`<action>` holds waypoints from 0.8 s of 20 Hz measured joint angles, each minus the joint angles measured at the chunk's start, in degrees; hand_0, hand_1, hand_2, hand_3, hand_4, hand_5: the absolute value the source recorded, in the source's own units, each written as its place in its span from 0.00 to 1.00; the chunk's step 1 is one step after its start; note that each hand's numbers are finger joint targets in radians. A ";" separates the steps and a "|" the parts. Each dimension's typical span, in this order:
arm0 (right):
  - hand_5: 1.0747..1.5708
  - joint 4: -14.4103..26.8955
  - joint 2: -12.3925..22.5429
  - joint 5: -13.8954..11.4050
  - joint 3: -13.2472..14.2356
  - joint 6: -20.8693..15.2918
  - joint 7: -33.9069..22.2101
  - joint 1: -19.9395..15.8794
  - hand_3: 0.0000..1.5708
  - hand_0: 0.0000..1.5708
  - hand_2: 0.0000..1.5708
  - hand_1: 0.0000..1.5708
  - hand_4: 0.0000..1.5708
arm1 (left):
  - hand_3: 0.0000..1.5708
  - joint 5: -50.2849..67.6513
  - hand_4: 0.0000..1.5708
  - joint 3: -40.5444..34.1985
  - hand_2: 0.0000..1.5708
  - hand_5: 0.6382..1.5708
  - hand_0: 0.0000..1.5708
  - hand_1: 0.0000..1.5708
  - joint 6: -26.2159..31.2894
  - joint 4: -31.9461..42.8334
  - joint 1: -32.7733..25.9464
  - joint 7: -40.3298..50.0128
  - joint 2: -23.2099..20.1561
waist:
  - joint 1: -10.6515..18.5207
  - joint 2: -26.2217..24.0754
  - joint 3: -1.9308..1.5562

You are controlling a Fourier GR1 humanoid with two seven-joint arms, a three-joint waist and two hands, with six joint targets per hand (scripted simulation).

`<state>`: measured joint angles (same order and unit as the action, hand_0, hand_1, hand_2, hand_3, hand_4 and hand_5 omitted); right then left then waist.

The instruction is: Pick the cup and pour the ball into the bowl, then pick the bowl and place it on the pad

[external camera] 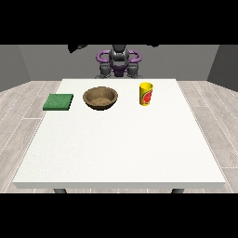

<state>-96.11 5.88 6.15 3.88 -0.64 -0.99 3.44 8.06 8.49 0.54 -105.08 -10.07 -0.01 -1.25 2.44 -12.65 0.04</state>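
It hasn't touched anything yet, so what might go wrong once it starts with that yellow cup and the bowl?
1. The tall yellow cup with the red mark stands upright and narrow; a sideways nudge might tip it before it is grasped.
2. The round brown wooden bowl sits apart from the cup, so a ball poured from too far off might miss and roll across the white table.
3. The flat green square pad lies near the table's edge; a bowl set off-centre might overhang.

A large white table stands on a pale plank floor — grey walls behind
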 measured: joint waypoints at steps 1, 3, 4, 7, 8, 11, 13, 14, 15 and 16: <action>0.99 -0.32 0.14 0.43 0.53 0.30 0.57 -0.13 0.00 0.00 0.00 0.00 0.00 | 0.00 -0.83 0.00 0.90 0.00 0.90 0.00 0.00 -0.46 -0.45 -0.70 -1.33 0.26 | -0.05 1.01 -0.01; 0.99 -0.33 0.50 1.27 1.22 1.25 1.36 -0.83 0.00 0.00 0.00 0.00 0.00 | 0.00 -1.13 0.00 0.05 0.00 0.87 0.00 0.00 -0.39 -2.26 0.76 -0.70 -0.68 | -0.13 3.14 -0.02; 0.99 -0.20 0.12 1.04 0.88 1.17 1.93 -1.55 0.00 0.00 0.00 0.00 0.00 | 0.00 -1.11 0.00 -0.90 0.00 0.86 0.00 0.00 -0.24 -2.40 1.91 -0.83 -1.21 | -0.21 4.42 -0.03; 0.98 1.86 -0.29 0.62 0.82 1.43 4.47 -3.99 0.00 0.00 0.00 0.00 0.00 | 0.00 -2.86 0.00 -1.32 0.00 0.79 0.00 0.00 -1.01 -1.67 5.56 -1.62 -1.13 | -0.45 8.53 -0.03; 0.99 2.66 -0.06 0.79 1.17 1.81 5.30 -4.96 0.00 0.00 0.00 0.00 0.00 | 0.00 -3.09 0.00 -1.99 0.00 0.77 0.00 0.00 -0.89 -0.86 6.65 -2.40 -1.41 | -0.55 9.97 -0.04; 0.98 4.81 -0.21 0.66 1.23 2.52 8.24 -7.49 0.00 0.00 0.00 0.00 0.00 | 0.00 -3.94 0.00 -4.59 0.00 0.71 0.00 0.00 -0.65 2.60 10.82 -5.34 -2.59 | -1.47 14.84 -0.04; 0.98 6.76 0.44 1.18 2.29 3.40 10.42 -9.34 0.00 0.00 0.00 0.00 0.00 | 0.00 -4.40 0.00 -6.44 0.00 0.68 0.00 0.00 -0.39 4.94 13.45 -7.37 -3.67 | -1.89 18.20 -0.04; 0.98 7.35 0.81 1.43 2.71 3.64 10.76 -10.87 0.00 0.00 0.00 0.00 0.00 | 0.00 -4.68 0.00 -7.41 0.00 0.66 0.00 0.00 -0.33 6.47 14.86 -8.34 -4.24 | -2.06 19.72 -0.05; 0.98 7.93 0.95 1.29 2.92 3.63 11.55 -12.13 0.00 0.00 0.00 0.00 0.00 | 0.00 -4.68 0.00 -8.60 0.00 0.66 0.00 0.00 0.02 8.09 16.49 -9.59 -5.02 | -2.30 21.23 -0.04; 0.98 8.64 1.81 1.67 3.47 4.37 11.59 -12.99 0.00 0.00 0.00 0.00 0.00 | 0.00 -4.72 0.00 -9.64 0.00 0.66 0.00 0.00 -0.07 9.69 17.82 -9.88 -5.50 | -2.81 21.94 -0.03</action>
<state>-87.47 7.69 7.81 7.35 3.73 10.60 -9.55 3.34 -1.14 0.47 -95.40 7.74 -9.89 -6.75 -0.36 9.29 0.00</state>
